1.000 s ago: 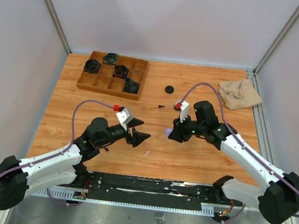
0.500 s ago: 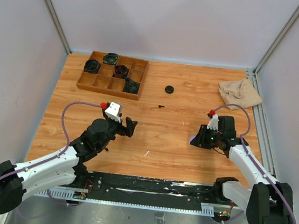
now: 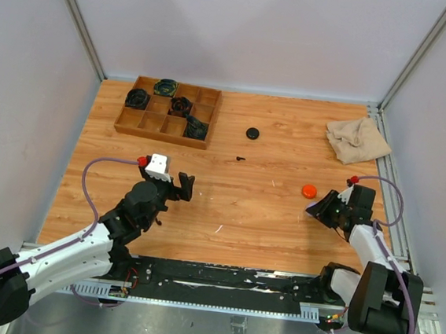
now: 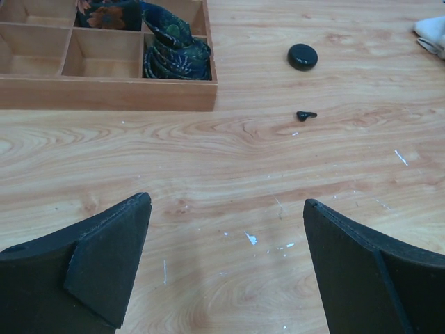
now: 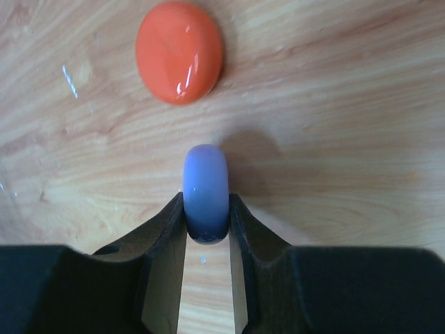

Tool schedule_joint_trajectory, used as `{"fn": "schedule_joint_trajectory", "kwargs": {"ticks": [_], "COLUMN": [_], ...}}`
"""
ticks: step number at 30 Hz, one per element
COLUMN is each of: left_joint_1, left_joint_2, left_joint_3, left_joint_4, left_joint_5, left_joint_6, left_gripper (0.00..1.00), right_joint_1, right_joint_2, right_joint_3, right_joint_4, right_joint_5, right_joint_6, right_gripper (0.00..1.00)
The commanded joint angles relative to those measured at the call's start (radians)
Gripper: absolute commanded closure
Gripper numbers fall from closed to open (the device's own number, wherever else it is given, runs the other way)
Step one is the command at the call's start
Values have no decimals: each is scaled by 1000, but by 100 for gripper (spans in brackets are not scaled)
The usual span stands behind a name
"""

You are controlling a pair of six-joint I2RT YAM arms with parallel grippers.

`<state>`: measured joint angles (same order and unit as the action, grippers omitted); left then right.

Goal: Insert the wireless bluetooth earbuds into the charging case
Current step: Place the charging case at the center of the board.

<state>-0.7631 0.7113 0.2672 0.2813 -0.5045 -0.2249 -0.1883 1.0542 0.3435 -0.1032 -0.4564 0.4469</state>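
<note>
The wooden table (image 3: 227, 207) carries a compartment tray (image 3: 163, 136) at the far left, with dark patterned bundles (image 4: 174, 49) in some cells. A beige cloth (image 3: 357, 140) lies at the far right. The left gripper (image 4: 226, 209) hovers near left, jaws wide apart and empty. The right gripper (image 5: 206, 202), near right, is clamped on a lavender case (image 5: 206, 174) held on edge. An orange case (image 5: 179, 52) lies just beyond it. A black case (image 4: 303, 56) lies farther back, with one black earbud (image 4: 306, 115) on the table just nearer.
</note>
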Motion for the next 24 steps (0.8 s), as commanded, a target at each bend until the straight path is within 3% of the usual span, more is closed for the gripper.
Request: {"fn": "schedule_joint_trajectory", "kwargs": {"ticks": [1,4,8,11,15,20,24], "left_joint_1": [1,0,1,0,-1,1,-1], "left_joint_2": [-7,-3,-5,-9,-15,-16,-14], "left_joint_3": [-6,-2,-3,-2,-4,-5,-2], "left_joint_4": [-1,-5,-4,-4,-3,-3,-4], "left_joint_5": [-42,-39,-21,-12,-6,-3,-8], "left_joint_6": [-10,-10,-5,-4,-2,-5,-5], "left_gripper": [4,4,4,4,4,4,4], "right_joint_1": [-63,-69,-77,-81,-82,-79,26], "right_joint_2": [40,91,134,125,91,27,-6], "right_joint_3": [-13,4,26,22,26,93,176], "right_joint_4": [91,123,111,90,26,-83,-117], "right_joint_5": [47,40,51,88,139,168,212], "right_joint_6": [51,62,61,54,28,-38,-76], "right_gripper": [82,72,47,34,26,22,20]}}
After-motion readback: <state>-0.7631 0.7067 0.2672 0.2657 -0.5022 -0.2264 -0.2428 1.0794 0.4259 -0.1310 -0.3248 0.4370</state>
